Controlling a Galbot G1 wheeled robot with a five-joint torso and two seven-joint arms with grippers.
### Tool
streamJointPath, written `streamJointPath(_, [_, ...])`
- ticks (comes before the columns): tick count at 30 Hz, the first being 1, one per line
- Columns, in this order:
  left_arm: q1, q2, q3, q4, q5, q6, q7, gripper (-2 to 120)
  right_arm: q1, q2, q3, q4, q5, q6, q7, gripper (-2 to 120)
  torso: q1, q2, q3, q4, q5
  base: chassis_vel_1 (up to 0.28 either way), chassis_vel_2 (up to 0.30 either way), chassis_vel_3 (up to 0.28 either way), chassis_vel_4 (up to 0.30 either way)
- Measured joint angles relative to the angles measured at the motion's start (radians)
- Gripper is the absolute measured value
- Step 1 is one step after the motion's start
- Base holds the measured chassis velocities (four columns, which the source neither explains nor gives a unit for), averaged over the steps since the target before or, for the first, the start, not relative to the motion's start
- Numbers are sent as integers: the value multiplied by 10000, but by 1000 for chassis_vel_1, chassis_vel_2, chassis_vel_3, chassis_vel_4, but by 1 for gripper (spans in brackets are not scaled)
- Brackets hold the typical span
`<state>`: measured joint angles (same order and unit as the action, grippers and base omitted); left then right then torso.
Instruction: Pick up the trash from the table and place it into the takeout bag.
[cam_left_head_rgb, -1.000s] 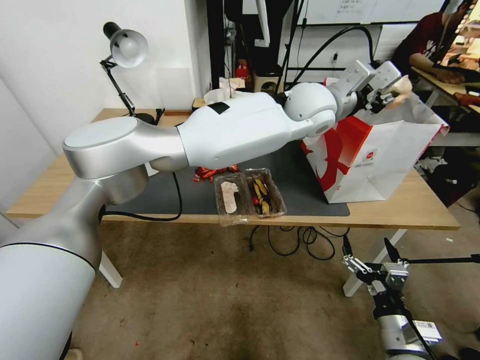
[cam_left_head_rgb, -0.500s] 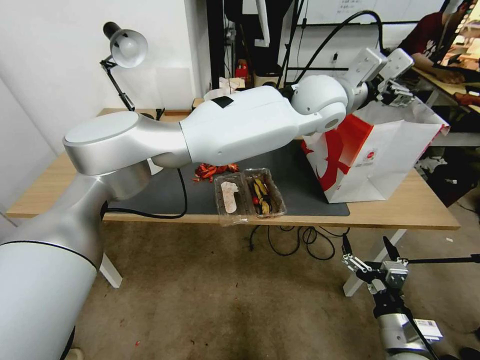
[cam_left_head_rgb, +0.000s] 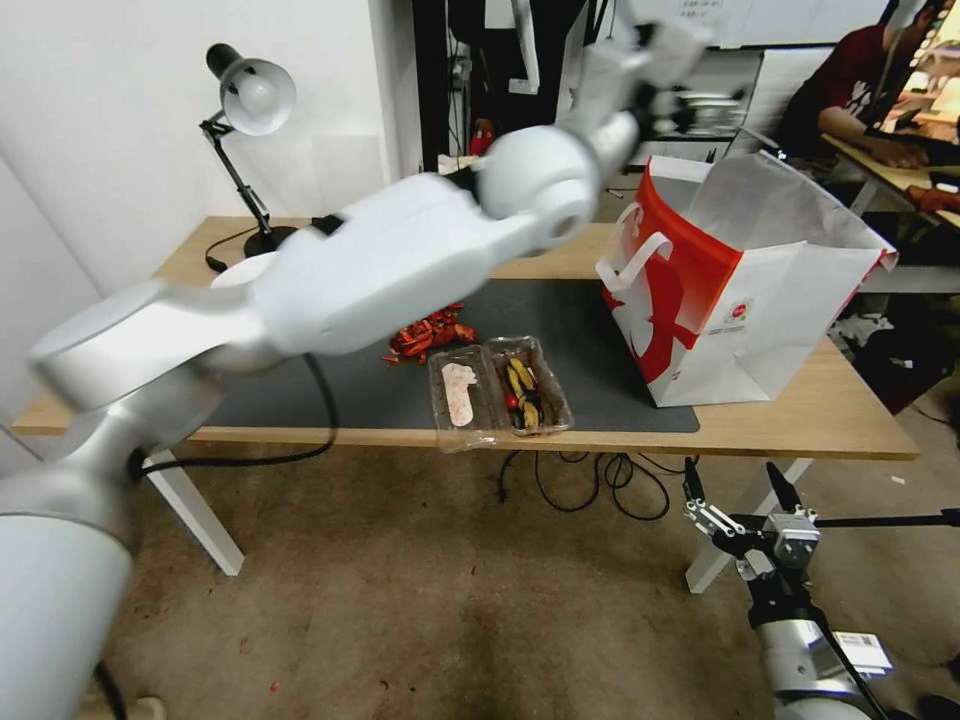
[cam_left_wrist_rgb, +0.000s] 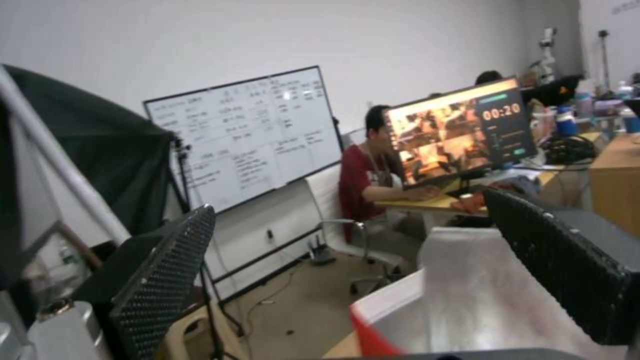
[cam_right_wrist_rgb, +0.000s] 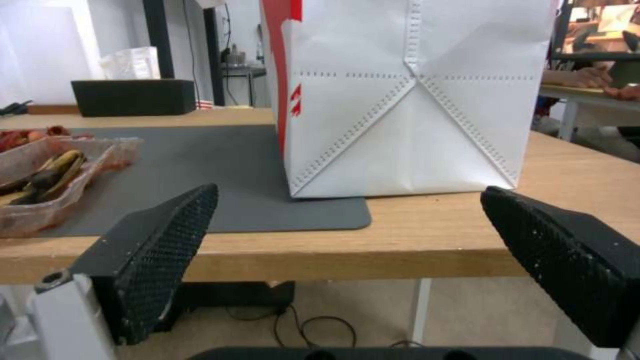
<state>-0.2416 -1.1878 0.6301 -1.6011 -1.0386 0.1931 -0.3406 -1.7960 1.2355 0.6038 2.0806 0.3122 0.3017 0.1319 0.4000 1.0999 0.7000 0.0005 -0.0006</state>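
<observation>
Two arms appear in the head view. Table (cam_left_head_rgb: 860, 420): a light-wood top crossing the middle of the frame, with a dark grey mat (cam_left_head_rgb: 560, 330) over its centre. Takeout bag (cam_left_head_rgb: 770, 320): upright at centre right, standing partly on the mat's right end, mouth open, its silvery lining (cam_left_wrist_rgb: 467, 295) also seen at the lower right of the left wrist view. Left arm: sweeps from lower left to top centre, ending in the left gripper (cam_left_head_rgb: 672, 75), blurred, raised above the table to the left of the bag's mouth; its pads (cam_left_wrist_rgb: 167, 280) stand apart with nothing between them. Right gripper (cam_left_head_rgb: 742, 492): lower right of the head view, below the table edge, fingers (cam_right_wrist_rgb: 167, 240) spread wide and empty. Clear food tray (cam_left_head_rgb: 498, 392): two compartments of leftovers at the mat's front edge, centre. Loose pile of red crayfish shells: on the mat just behind the tray. Black tissue box (cam_right_wrist_rgb: 133, 97): upper left of the right wrist view, on the table's far side.
</observation>
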Motion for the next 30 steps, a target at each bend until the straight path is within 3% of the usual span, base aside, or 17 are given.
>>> streamJointPath(7, [1383,1359,-800,-1649,550,-285,71,100,87,-12,-117,58,-61,-98,6,100,0,1,0,-6,1,0,0,0,0])
streamJointPath(16, [3124,2373,-2092,-2899,1051,-502,13,100,136,17,-250,41,-138,-147,10,100,0,1,-1,-5,5,0,0,0,0])
streamJointPath(19, [4792,2790,-3088,-3542,1819,-636,-273,100,198,37,-297,-4,-189,-164,14,100,0,1,-1,-5,5,0,0,0,0])
streamJointPath(20, [4792,2790,-3088,-3542,1819,-636,-273,100,198,37,-297,-4,-189,-164,14,100,0,1,-1,-5,5,0,0,0,0])
streamJointPath(22, [6451,3017,-4127,-4095,2742,-636,-471,100,204,66,-308,-60,-232,-168,16,100,0,1,-1,-5,2,0,0,0,0])
streamJointPath(23, [6451,3017,-4127,-4095,2742,-636,-471,100,204,66,-308,-60,-232,-168,16,100,0,1,-1,-5,2,0,0,0,0])
streamJointPath(24, [7699,3069,-5052,-4475,3358,-663,-493,100,200,112,-322,-115,-301,-163,19,100,-1,2,-2,-7,8,0,0,0,0])
streamJointPath(25, [8200,3074,-5373,-4609,3543,-697,-491,100,199,142,-336,-133,-339,-159,19,100,-1,2,-2,-8,8,0,0,0,0])
streamJointPath(26, [9502,3064,-6165,-4925,4069,-852,-384,100,188,211,-366,-145,-432,-155,20,100,0,1,-1,-2,0,0,0,0,0])
streamJointPath(27, [9502,3064,-6165,-4925,4069,-852,-384,100,188,211,-366,-145,-432,-155,20,100,0,1,-1,-2,0,0,0,0,0])
streamJointPath(30, [11598,2761,-7317,-5467,5197,-1391,-203,100,178,333,-454,-141,-629,-151,24,100,-2,2,-2,0,3,0,0,0,0])
